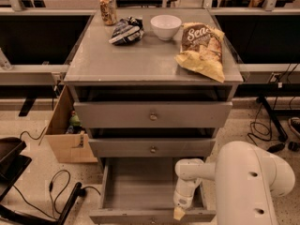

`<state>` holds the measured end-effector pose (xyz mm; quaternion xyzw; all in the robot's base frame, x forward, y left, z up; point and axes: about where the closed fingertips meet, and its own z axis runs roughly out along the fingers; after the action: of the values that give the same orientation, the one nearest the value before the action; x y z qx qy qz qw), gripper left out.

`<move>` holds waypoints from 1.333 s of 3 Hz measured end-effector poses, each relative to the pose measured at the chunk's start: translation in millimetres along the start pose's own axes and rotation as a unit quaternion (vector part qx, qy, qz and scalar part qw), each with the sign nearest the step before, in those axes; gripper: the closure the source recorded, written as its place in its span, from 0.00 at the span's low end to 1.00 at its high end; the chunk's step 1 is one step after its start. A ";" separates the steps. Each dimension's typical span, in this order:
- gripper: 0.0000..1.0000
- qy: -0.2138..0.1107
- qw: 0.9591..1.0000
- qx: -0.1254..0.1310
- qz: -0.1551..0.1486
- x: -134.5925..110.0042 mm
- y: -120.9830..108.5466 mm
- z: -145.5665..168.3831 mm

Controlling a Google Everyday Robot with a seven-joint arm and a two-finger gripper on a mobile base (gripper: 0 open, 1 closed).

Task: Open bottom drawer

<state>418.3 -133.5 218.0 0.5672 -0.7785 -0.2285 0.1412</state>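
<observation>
Pale speckled floor point(37, 172) ran under a grey three-drawer cabinet point(225, 108), with dark desks along the far wall.

Camera view, looking down from the near side:
- Worktop point(140, 60) of the cabinet carried a drink can point(108, 9) at the far left corner. A dark crumpled packet point(126, 30) lay just right of it, then a white bowl point(166, 26) upright. A yellow chip bag point(202, 50) lay flat towards the right edge.
- Top drawer point(117, 115) and middle drawer point(122, 147) each stood out a little, with a round knob at the centre of each front.
- Bottom drawer point(136, 186) sat lowest, nearest the floor. It stood well out towards the near side, its plain grey inside showing. Its slim front panel lay at the very bottom edge of the view.
- White arm point(248, 186) bulked at near right and reached left over the drawer's right half.
- Gripper point(179, 213) pointed down at a slant, its yellowish tip at the drawer's front panel, right of centre. Contact with the panel could not be judged, but the gripper was closed.
- Open cardboard box point(65, 139) stood on the floor left of the cabinet, touching its side. Black cables point(56, 191) trailed across the floor nearer the camera.
</observation>
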 end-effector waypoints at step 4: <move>0.36 0.000 1.000 0.000 0.000 -1.1 -1.9 -1.0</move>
<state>420.7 -133.2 217.9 0.5672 -0.7785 -0.2286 0.1413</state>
